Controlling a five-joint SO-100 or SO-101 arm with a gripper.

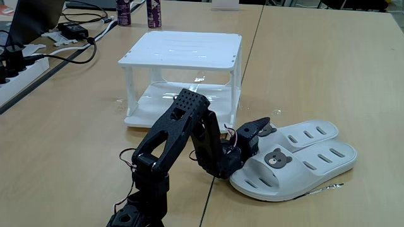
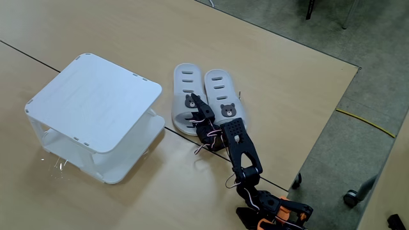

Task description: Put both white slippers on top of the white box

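Pincer [image 2: 199, 110] low over left slipper [image 2: 185, 83]

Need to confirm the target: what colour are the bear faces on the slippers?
Grey-brown, on white slippers; the bear face shows best in a fixed view.

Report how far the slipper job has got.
Done: nothing yet; the box top is bare in both fixed views. In hand: the gripper is down at the slipper nearer the box, its fingers over the bear face; whether it has closed on it I cannot tell. Left: lift that slipper onto the box, then the other slipper, which lies beside it on the table.
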